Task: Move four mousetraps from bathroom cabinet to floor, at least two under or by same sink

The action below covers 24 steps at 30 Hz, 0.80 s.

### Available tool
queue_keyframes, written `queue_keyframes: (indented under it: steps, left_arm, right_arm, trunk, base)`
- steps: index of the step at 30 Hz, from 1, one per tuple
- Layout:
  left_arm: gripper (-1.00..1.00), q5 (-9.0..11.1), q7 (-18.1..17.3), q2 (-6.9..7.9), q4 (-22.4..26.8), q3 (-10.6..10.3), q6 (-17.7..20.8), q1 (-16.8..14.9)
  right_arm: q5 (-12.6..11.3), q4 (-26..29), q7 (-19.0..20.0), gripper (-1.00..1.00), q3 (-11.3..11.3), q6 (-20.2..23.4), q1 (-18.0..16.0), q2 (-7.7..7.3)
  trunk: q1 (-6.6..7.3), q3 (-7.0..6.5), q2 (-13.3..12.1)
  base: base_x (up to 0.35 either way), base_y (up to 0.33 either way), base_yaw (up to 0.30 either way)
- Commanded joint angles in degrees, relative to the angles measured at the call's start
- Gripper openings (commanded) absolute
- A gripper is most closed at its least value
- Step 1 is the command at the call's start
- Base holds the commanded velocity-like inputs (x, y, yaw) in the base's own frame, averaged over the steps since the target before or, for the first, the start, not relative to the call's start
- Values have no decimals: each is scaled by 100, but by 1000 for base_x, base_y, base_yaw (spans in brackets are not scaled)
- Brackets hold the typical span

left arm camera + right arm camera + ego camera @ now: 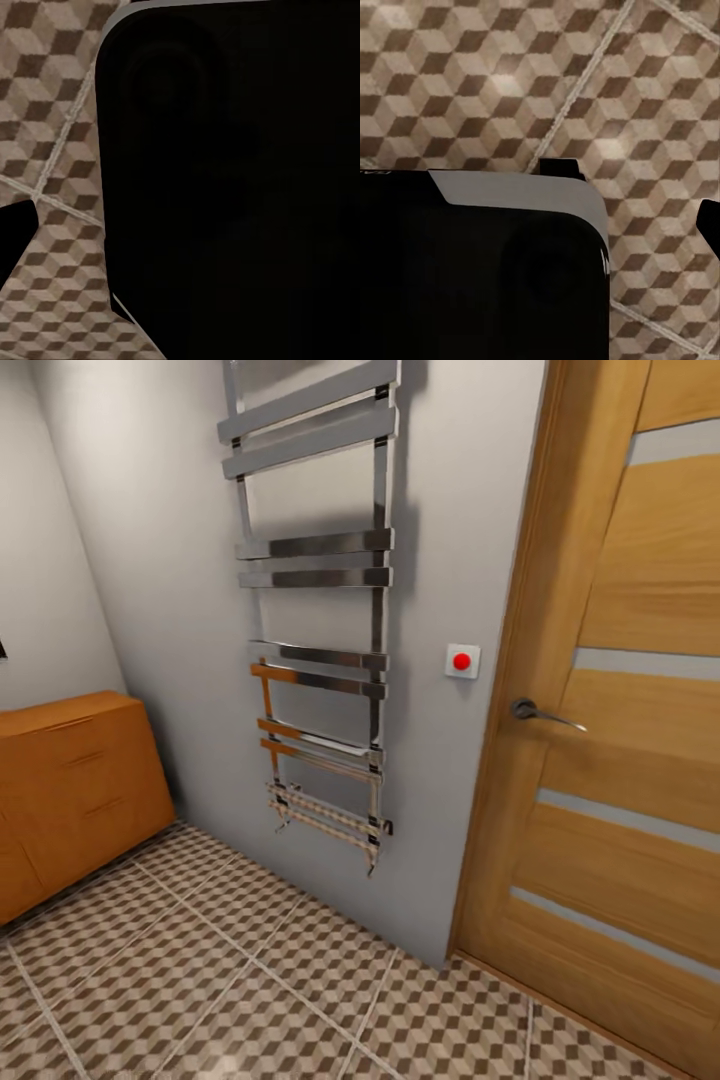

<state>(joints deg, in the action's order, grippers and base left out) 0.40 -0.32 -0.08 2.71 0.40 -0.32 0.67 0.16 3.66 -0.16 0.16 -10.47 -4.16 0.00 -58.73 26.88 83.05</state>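
- The bathroom floor [250,980], tiled in a brown, beige and white cube pattern with pale grout lines, spreads across the near ground before me.
- A wooden door [610,740] with frosted strips and a metal lever handle [540,713] stands at the right.
- A chrome towel rail [315,610] hangs on the grey wall [150,560] straight ahead.
- The cabinet [70,790], orange-brown with bar handles on its drawers, sits at the far left against the wall, its drawers closed.
- A small white switch with a red button [462,661] sits between rail and door.
- My wrist cameras look down at tile past dark bodywork [232,187]; I cannot tell whether my left or right jaws are released or clenched.
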Motion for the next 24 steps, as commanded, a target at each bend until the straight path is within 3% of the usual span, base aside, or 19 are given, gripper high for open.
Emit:
queue_keyframes:
  steps: [1, 24]
  left_arm:
    - [100, 4, -3, -1, 10, 4, -3, 3]
    - [100, 4, -3, -1, 10, 4, -3, 3]
  right_arm:
    - [1, -5, -2, 100, 1, -19, -4, 0]
    - [1, -5, -2, 100, -2, -25, -2, -6]
  trunk:
    - [0, 5, 3]
    - [0, 5, 3]
  base:
    - [0, 0, 293]
    - [0, 0, 293]
